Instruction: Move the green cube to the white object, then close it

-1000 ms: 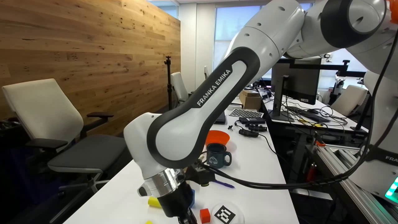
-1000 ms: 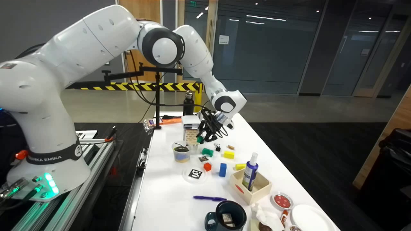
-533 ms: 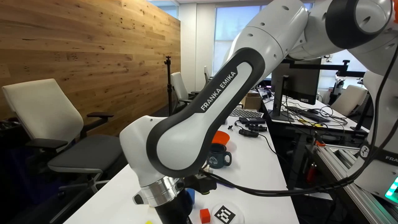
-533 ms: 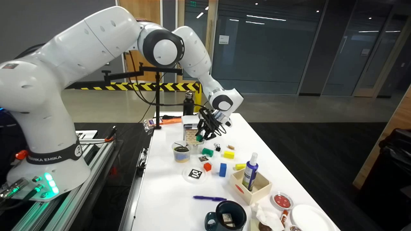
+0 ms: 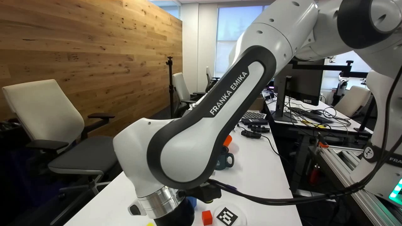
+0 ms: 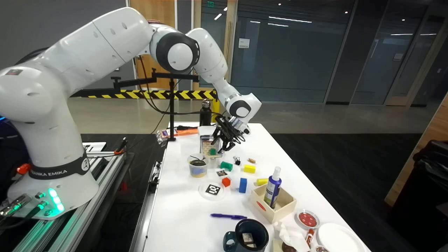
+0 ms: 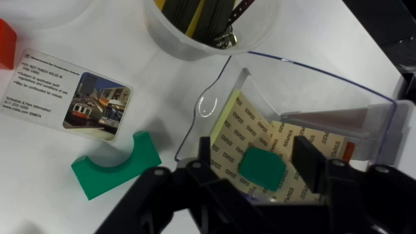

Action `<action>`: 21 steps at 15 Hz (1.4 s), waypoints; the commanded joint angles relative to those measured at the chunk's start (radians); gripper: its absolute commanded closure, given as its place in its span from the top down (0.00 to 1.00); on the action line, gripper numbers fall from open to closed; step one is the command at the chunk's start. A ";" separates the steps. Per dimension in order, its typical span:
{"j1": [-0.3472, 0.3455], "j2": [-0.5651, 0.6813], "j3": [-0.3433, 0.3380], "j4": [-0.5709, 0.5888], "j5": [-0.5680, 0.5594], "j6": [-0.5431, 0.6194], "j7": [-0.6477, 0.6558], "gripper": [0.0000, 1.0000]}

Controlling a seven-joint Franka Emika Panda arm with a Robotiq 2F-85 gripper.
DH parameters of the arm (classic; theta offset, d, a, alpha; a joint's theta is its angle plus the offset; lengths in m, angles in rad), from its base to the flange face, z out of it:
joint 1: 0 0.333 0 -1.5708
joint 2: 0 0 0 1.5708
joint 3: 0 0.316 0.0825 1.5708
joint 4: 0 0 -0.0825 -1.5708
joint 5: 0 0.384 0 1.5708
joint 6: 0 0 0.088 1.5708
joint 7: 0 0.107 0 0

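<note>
The green cube (image 7: pixel 262 168) lies on the printed yellowish pads inside the container part of the white object, whose clear wall (image 7: pixel 208 107) has a dark blue rim. In an exterior view the cube (image 6: pixel 212 151) shows in that container, with the white object's white top (image 6: pixel 207 131) behind it. My gripper (image 7: pixel 255 154) is open above the container, one finger on each side of the cube with gaps on both sides. In an exterior view the gripper (image 6: pixel 218 146) is at the container's right side. In the other exterior picture the fingers are cut off by the bottom edge.
A clear cup (image 7: pixel 172 40) with things in it stands close beside the container. A green arch block (image 7: pixel 117 169), a card (image 7: pixel 68 94) and a red block (image 6: pixel 226 182) lie near. A black bottle (image 6: pixel 205 113) stands behind; a blue block (image 6: pixel 243 185) and wooden box (image 6: pixel 262 208) are further off.
The cube was between the fingers before; now it is let go and lies in the container. The fingers have opened, and the arm has shifted slightly left in the view showing the whole table.
</note>
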 commanded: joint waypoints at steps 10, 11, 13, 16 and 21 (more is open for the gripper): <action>-0.048 0.012 -0.011 -0.014 -0.007 0.061 0.051 1.00; -0.054 0.015 -0.013 -0.016 -0.005 0.064 0.056 1.00; -0.067 0.023 -0.010 -0.018 -0.001 0.067 0.059 1.00; -0.086 0.049 0.005 -0.007 0.008 0.072 0.038 1.00; -0.133 0.074 0.063 -0.001 0.055 0.063 -0.019 1.00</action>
